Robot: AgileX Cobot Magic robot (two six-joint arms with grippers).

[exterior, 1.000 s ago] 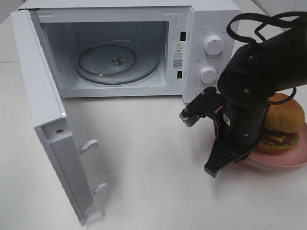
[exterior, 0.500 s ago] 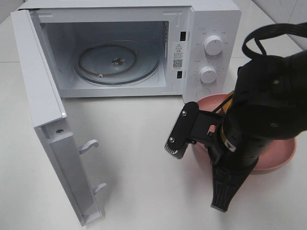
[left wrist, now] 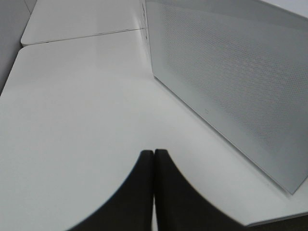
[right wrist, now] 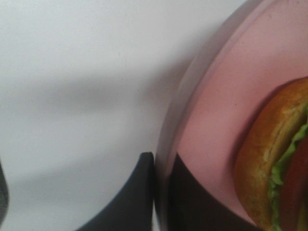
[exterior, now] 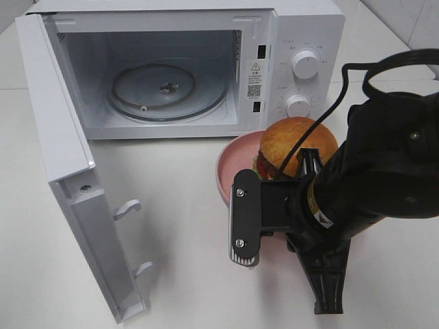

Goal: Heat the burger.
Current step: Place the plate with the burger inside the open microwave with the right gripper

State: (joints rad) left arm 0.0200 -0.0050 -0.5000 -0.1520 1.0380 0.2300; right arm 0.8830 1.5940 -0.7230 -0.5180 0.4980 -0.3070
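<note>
Level carriage matters: the right pincer [right wrist: 161,173] pinches the plate [exterior: 230,163] by its rim, and the burger [exterior: 295,140] could slide. Slow entry into the microwave [exterior: 309,27] helps.

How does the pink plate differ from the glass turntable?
The pink plate is opaque; the glass turntable is clear. The plate carries the burger; the turntable is bare. The plate is outside the microwave, pinched at its rim by the right gripper; the turntable sits inside. Both are round.
</note>
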